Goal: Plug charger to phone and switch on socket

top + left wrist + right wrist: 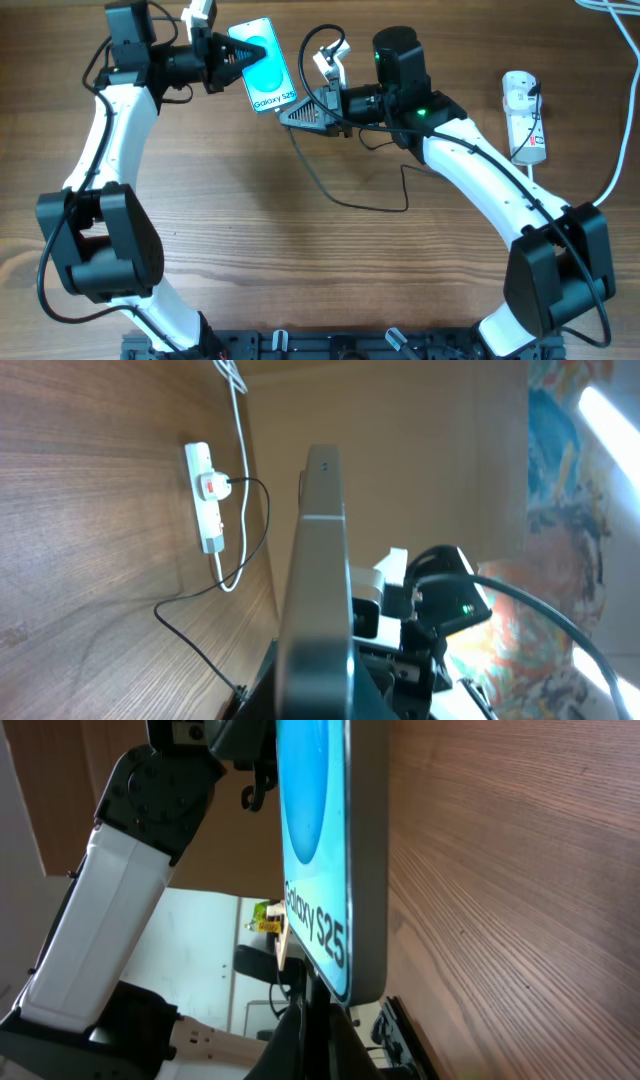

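My left gripper (222,57) is shut on the top end of the phone (265,70) and holds it at the back left, turquoise "Galaxy S25" screen up. The left wrist view shows the phone edge-on (318,580). My right gripper (298,112) is shut on the plug end of the charger (350,203) and sits right at the phone's lower end. In the right wrist view the shut fingers (315,1030) are just under the phone (315,840). Whether the plug is in the port is hidden. The black cable (190,643) runs over the table to the socket (523,110).
The white socket strip also shows in the left wrist view (205,490), with a white adapter and a red mark on it. Its thick white cord (620,150) runs along the right edge of the wooden table (250,230).
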`<move>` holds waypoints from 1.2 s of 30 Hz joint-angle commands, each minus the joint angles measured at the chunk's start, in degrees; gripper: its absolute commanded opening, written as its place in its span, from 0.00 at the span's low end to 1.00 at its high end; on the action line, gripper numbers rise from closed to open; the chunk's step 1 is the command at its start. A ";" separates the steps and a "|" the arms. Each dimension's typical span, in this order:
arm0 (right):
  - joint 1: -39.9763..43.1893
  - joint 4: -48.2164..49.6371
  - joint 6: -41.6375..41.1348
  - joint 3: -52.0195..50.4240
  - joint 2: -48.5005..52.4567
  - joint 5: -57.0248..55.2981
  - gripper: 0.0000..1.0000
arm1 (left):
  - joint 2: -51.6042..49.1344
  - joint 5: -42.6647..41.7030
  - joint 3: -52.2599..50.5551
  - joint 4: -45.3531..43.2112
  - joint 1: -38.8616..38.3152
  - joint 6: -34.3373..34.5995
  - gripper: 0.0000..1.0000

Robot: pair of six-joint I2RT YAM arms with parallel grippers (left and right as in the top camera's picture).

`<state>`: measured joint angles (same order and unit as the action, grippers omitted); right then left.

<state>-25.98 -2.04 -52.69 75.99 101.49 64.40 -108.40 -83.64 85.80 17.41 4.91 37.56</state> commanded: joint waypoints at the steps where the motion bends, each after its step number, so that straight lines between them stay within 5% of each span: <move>1: -0.11 1.81 -0.44 1.25 -0.55 -11.56 0.04 | 1.60 -6.69 -0.28 0.79 -2.45 8.13 0.04; 9: 0.55 2.86 -0.15 1.22 -0.55 -11.76 0.04 | 1.60 -6.71 -0.28 0.04 -2.43 8.02 0.04; 14: 3.93 1.42 5.51 1.25 -0.57 0.74 0.04 | 1.60 -6.69 -0.28 -4.00 0.04 8.39 0.04; 19: 10.51 -22.47 23.74 1.22 -4.52 -4.13 0.04 | 1.60 -6.71 -0.28 -10.88 4.94 14.51 0.04; 27: 21.33 -38.97 34.91 -0.57 -28.41 -14.53 0.05 | 1.60 -6.69 -0.28 -14.34 6.23 16.90 0.04; 30: 18.62 -22.64 25.79 -17.40 -39.87 -14.14 0.05 | 1.60 -6.69 -0.28 -14.93 6.12 16.90 0.04; 33: 15.08 18.62 3.15 -43.25 -46.62 -12.90 0.04 | 1.60 -6.71 -0.28 -14.93 6.12 16.92 0.04; 36: 14.82 23.98 1.49 -44.96 -41.05 -9.16 0.04 | 1.60 -6.71 -0.28 -14.93 5.44 16.87 0.04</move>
<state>-10.72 17.93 -41.76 32.93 56.21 51.62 -108.40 -88.62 85.34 2.79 11.20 54.22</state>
